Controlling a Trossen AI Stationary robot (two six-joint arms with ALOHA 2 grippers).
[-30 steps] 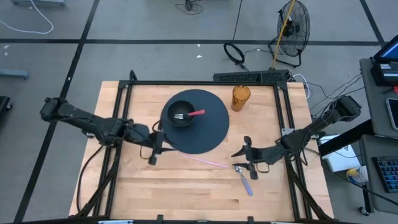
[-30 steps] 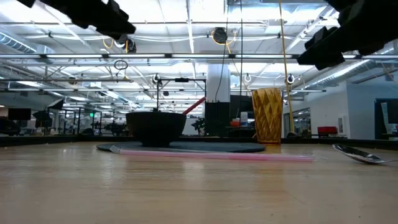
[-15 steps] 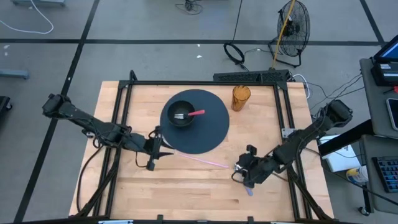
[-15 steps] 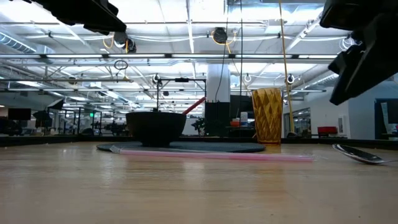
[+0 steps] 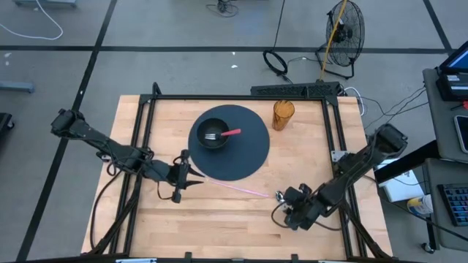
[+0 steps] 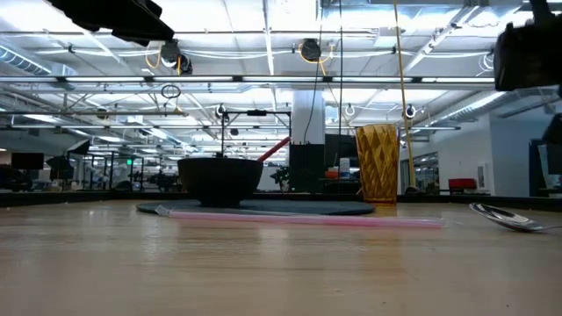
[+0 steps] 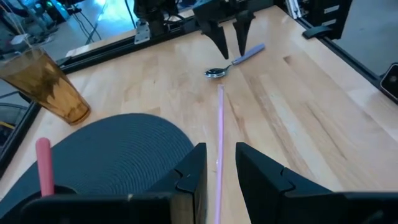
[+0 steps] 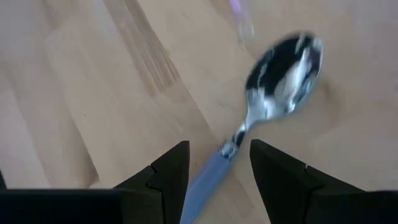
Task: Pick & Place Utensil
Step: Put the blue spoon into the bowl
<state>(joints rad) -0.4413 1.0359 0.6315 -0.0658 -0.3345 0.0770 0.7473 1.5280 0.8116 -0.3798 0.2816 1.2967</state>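
Table (image 5: 219, 219) | right claw (image 8: 214, 165) apart, straddling spoon (image 8: 273, 87) (hidden overhead) | left claw (image 7: 214, 168) apart

Ceiling strip lights (image 6: 263, 35) are blazing across the low view, throwing the bowl (image 6: 219, 180) into dark silhouette. The desk (image 5: 219, 219) is sitting evenly lit from above, shadows staying soft. Just ahead of the right gripper (image 8: 214, 165), the spoon (image 8: 273, 87) is smearing with motion blur, glare glinting on its bowl.
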